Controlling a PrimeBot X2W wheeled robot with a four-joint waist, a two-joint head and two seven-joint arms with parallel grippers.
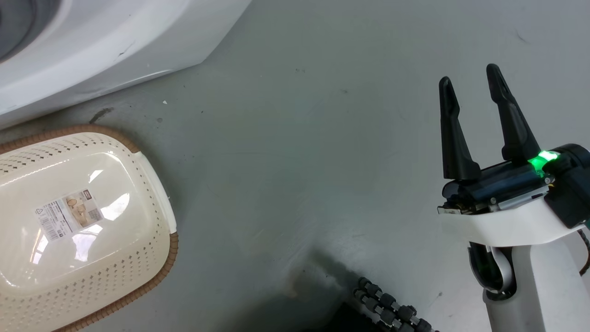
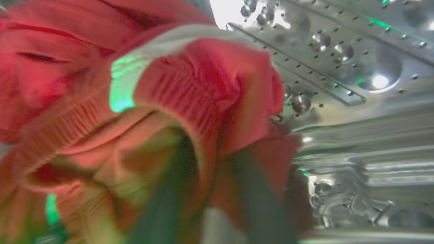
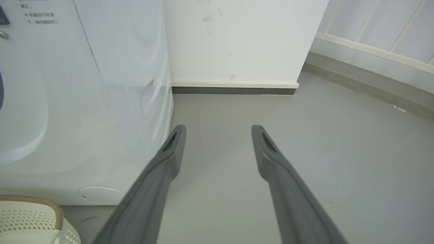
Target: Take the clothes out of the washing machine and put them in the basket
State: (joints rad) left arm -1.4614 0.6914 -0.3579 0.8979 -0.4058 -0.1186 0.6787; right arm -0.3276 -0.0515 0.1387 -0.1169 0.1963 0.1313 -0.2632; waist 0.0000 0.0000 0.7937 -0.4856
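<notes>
The clothes (image 2: 210,88) are a bunched mass of bright red fabric with a pale stripe. They lie right against my left hand (image 2: 210,162), draped over and between its dark fingers (image 2: 162,210), with the perforated steel drum (image 2: 339,67) just beyond and to that hand's right. The left wrist view is too blurred for me to tell whether this hand has closed on the cloth or is only pressed into it. I judge the task to be at its start: the red fabric is inside the washing machine (image 1: 92,46), and the basket (image 1: 173,251), well off to the left of my right hand (image 1: 469,76), shows only its glossy bottom and a paper label (image 1: 69,214), with no garment in it. What is left is the lift out of the porthole, the carry down and the drop, then a second reach for whatever fabric remains. My right hand hangs with its fingers spread wide and nothing between them. Beneath it is a smooth grey floor (image 1: 299,161) with faint scuffs, and a black wheel of my base, with small rollers, shows to the left of its wrist. Ahead of that hand, the machine's white side (image 3: 84,101) stands to the left and a white wall (image 3: 237,40) with a dark skirting closes the corner.
</notes>
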